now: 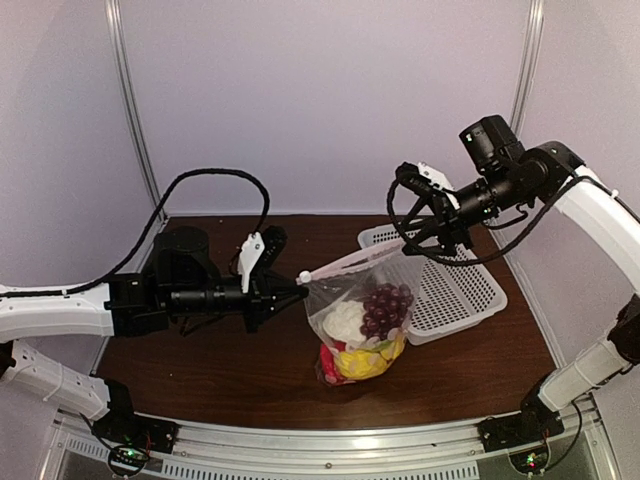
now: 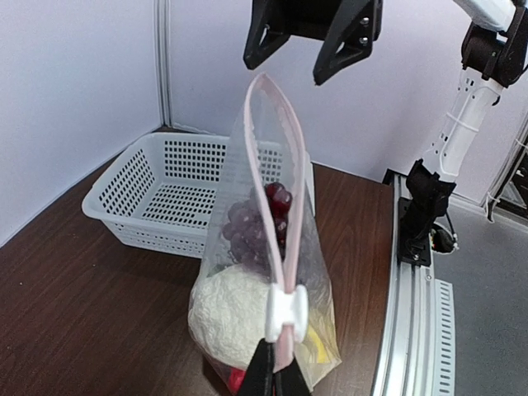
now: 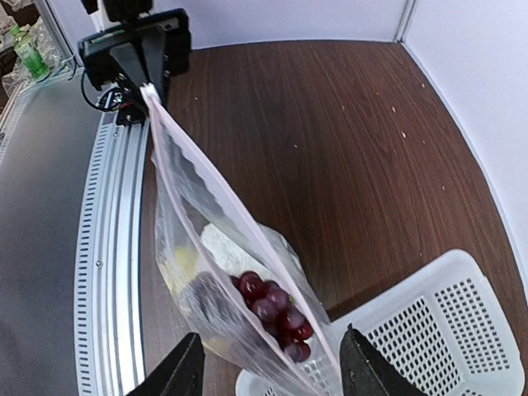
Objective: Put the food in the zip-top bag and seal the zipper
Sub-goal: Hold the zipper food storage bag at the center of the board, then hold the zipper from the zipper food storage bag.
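The zip-top bag [image 1: 358,322] hangs over the table middle with the food inside: purple grapes [image 1: 385,305], white cauliflower [image 1: 345,322], yellow pieces [image 1: 370,358] and a red piece [image 1: 327,367]. My left gripper [image 1: 300,285] is shut on the zipper end, just behind the white slider [image 2: 286,313]; its fingertips [image 2: 262,373] show at the bottom of the left wrist view. The zipper [image 2: 290,165] runs up as two pale strips with a gap between them. My right gripper [image 1: 432,248] is open at the bag's far end, with the bag [image 3: 239,272] passing between its spread fingers [image 3: 186,371].
A white perforated basket [image 1: 460,290] stands at the back right, right behind the bag, under my right gripper. The metal rail [image 2: 404,330] runs along the table's near edge. White walls close in the back and sides.
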{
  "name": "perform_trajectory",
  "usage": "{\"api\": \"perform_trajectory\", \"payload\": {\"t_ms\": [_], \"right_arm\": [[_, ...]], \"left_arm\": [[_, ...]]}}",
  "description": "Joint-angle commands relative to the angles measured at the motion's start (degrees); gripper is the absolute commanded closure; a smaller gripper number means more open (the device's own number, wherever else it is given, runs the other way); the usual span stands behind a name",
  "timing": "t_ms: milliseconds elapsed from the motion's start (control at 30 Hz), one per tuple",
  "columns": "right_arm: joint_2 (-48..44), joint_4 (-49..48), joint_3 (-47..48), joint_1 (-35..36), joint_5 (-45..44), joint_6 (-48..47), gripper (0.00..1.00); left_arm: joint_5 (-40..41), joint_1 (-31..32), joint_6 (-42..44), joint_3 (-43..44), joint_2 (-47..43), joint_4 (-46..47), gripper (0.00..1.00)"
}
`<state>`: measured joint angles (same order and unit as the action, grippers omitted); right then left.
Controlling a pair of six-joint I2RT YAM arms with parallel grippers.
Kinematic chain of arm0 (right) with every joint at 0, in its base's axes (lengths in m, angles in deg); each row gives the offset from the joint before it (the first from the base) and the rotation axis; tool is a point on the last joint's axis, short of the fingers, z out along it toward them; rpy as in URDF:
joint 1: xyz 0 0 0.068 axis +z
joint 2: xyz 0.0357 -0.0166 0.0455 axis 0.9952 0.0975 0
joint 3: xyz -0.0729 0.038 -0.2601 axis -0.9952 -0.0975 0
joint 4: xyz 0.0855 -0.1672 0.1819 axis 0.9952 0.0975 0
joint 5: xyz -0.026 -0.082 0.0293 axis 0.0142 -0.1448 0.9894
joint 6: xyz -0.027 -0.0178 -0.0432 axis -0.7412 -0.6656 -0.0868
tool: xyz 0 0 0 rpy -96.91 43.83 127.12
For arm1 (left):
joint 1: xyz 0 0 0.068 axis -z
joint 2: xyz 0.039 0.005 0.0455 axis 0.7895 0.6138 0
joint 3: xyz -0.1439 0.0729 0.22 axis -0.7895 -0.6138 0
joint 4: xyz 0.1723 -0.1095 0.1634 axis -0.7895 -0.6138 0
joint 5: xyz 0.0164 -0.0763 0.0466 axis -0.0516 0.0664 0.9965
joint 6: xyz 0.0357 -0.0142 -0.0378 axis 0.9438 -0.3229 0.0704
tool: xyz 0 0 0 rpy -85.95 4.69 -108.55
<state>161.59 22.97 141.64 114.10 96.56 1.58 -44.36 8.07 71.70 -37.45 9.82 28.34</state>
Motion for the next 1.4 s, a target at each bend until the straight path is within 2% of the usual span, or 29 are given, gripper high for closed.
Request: {"api": "perform_trajectory", "payload": {"t_ms": [0,167,433,833,1067,1367], "right_arm": [[2.75,-2.57,4.29,9.17,-3.12,3.13,0.42],[11.22,-0.99,12.10,16.47,-4.32,3.07,0.41],[16.95,-4.96,17.73,23.22,-8.81,5.16,0.41],[20.23,-5.53,20.76,25.62,-7.34,7.29,0.69],[21.13,-4.45,20.80,26.16,-6.80,6.48,0.72],[21.28,-3.61,21.23,26.60,-6.22,5.74,0.97]], "left_arm": [[0.86,-0.26,2.98,3.20,-0.10,0.03,1.00],[0.41,-0.27,3.84,3.99,-0.44,-0.40,1.00],[-0.68,-0.26,4.27,3.85,-0.73,0.44,1.00],[-1.04,-0.27,3.95,3.77,-0.53,0.80,1.00],[-0.98,-0.27,4.00,3.68,-0.63,0.88,1.00],[0.16,-0.31,3.85,3.78,-0.52,0.63,1.00]]}}
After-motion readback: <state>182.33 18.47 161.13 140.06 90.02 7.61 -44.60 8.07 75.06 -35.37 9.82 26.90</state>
